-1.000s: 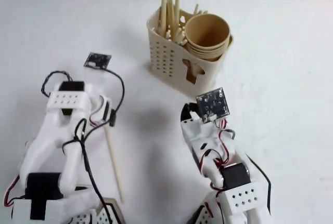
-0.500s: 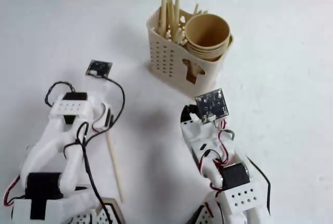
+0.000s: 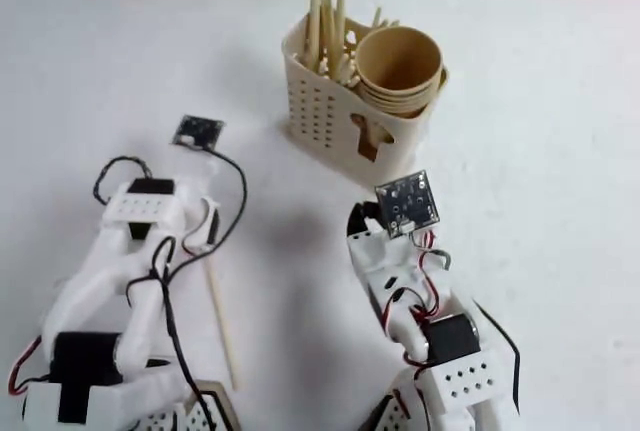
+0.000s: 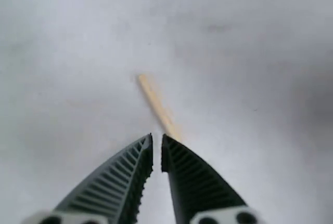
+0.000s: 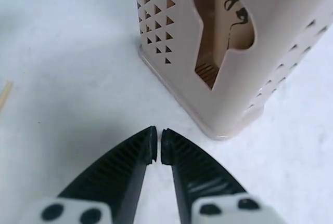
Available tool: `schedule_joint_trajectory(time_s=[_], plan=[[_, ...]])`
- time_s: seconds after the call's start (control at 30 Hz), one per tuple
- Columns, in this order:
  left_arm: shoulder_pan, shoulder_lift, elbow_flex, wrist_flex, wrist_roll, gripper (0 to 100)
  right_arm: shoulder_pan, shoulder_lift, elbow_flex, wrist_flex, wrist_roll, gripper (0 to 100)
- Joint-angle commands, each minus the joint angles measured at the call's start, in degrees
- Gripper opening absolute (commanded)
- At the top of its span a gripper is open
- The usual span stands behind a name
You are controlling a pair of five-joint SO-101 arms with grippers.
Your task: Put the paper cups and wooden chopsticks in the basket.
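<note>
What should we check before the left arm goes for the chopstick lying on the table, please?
1. Left gripper open for a grasp: not ok, jaws nearly closed.
2. Chopstick between the jaws: not ok, it runs under one finger.
3. Chopstick flat on the table, apart from the basket: ok.
4. Basket upright: ok, cups stand inside.
5. Right gripper away from the chopstick: ok, it sits shut near the basket.

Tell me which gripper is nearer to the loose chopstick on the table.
Left. The left gripper sits right at the chopstick; the right gripper is by the basket, well apart from it.
</note>
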Motion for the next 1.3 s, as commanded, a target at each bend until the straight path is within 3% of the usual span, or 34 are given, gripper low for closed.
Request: schedule_joint_trajectory(time_s=[0.0, 0.17, 0.4, 0.53, 0.67, 0.87, 1.0, 1.27], plan=[[2.9, 0.3, -0.2, -0.7, -0.1, 3, 0.1, 0.0, -0.4, -0.9, 0.6, 3.1], [2.9, 3.8, -4.9, 4.1, 0.1, 4, 0.2, 0.0, -0.4, -0.9, 0.6, 3.1], [1.5, 4.3, -14.4, 16.3, 4.7, 19, 0.2, 0.0, -0.4, -0.9, 0.6, 3.2], [1.5, 5.4, -12.9, 14.8, 4.6, 19, 0.4, 0.0, -0.4, -0.9, 0.6, 3.3], [1.8, 10.2, -8.6, 6.9, 5.0, 18, 0.4, 0.0, -0.4, -0.9, 0.6, 3.3], [1.7, 21.1, -18.0, 12.8, 5.0, 12, 0.4, 0.0, -0.4, -0.9, 0.6, 3.3], [1.6, 28.5, -26.5, 18.4, 4.7, 2, 0.4, 0.0, -0.4, -0.9, 0.6, 3.3], [1.8, 30.5, -30.5, 20.8, 4.7, 2, 0.4, 0.0, -0.4, -0.9, 0.6, 3.3]])
